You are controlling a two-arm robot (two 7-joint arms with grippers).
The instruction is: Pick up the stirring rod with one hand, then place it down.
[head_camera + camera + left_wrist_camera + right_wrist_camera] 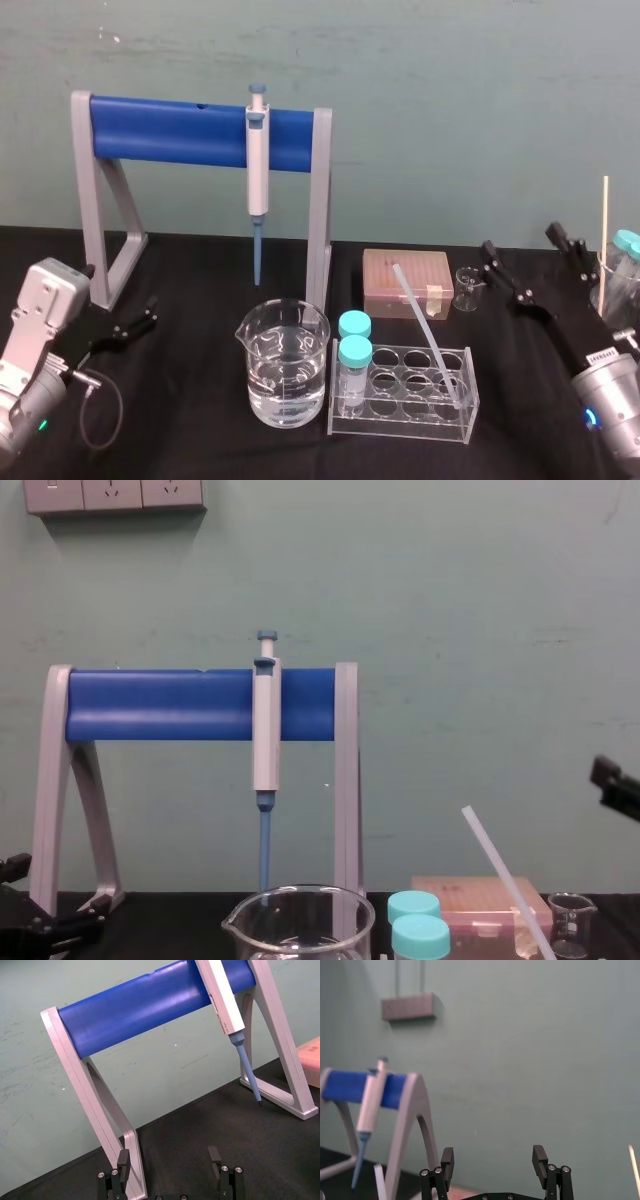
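Head view, stirring rod (426, 330) leaning in tube rack (400, 424), beaker (284, 372) beside

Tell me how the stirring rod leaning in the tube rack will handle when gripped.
The stirring rod leans straight without sagging, so probably stiff. Thin and smooth-looking, it may slip or pivot in a pinch. If round, it would likely roll on the table.

Lab: pipette (258, 160) hung on blue stand (170, 130) beyond left gripper (140, 318); beaker (285, 365), tube rack (405, 395) between it and right gripper (520, 240).
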